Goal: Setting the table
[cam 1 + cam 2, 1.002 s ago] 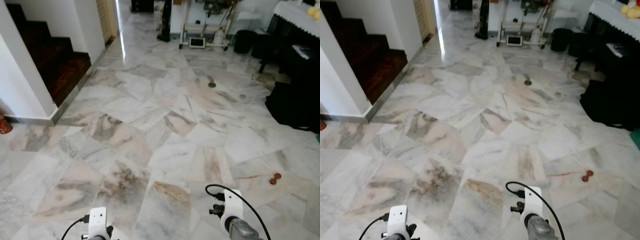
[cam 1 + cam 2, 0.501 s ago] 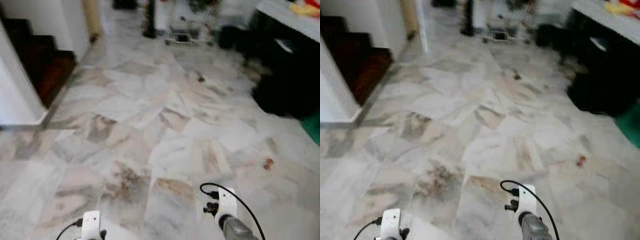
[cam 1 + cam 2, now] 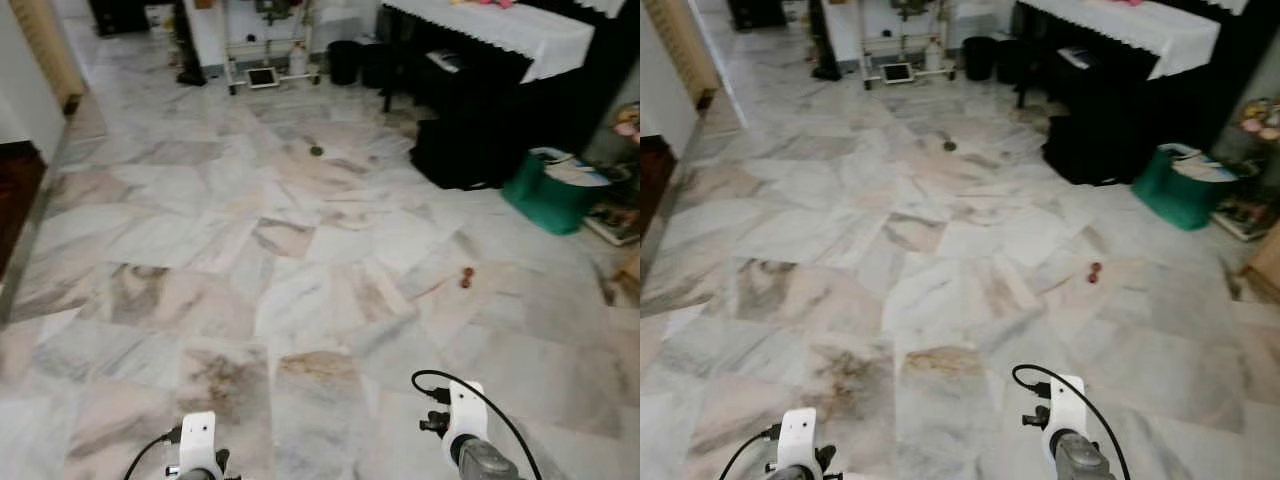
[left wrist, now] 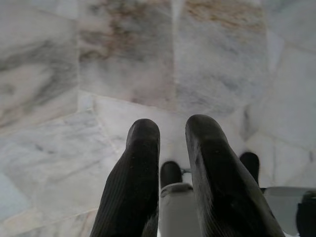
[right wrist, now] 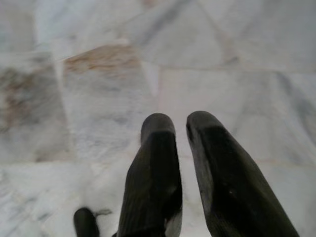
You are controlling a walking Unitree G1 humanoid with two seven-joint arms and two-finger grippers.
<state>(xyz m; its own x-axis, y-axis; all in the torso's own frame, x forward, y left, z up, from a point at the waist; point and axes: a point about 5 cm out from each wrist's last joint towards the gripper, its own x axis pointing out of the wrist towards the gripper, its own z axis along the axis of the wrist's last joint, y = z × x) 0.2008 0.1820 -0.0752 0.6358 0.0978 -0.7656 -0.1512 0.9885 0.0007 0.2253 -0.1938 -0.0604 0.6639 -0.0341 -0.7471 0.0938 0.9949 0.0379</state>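
A dark table with a white lace cloth (image 3: 500,25) stands at the far right of the room, with pink things on its top. Both arms hang low in front of me over the marble floor (image 3: 300,240). The left wrist (image 3: 197,445) and the right wrist (image 3: 462,420) show at the bottom edge of the eye views. In the left wrist view my left gripper (image 4: 172,129) points down at the floor, open and holding nothing. My right gripper (image 5: 180,126) is likewise open and holds nothing, over a pale tile.
A black bag (image 3: 465,150) and a green bag (image 3: 548,190) sit on the floor by the table. A small red object (image 3: 466,278) and a small dark one (image 3: 316,151) lie on the tiles. A white cart (image 3: 262,50) stands far back. Dark steps (image 3: 15,190) are at the left.
The camera has turned to the right: the steps slid towards the left edge, and the table and green bag came into view. Both arms hang as before.
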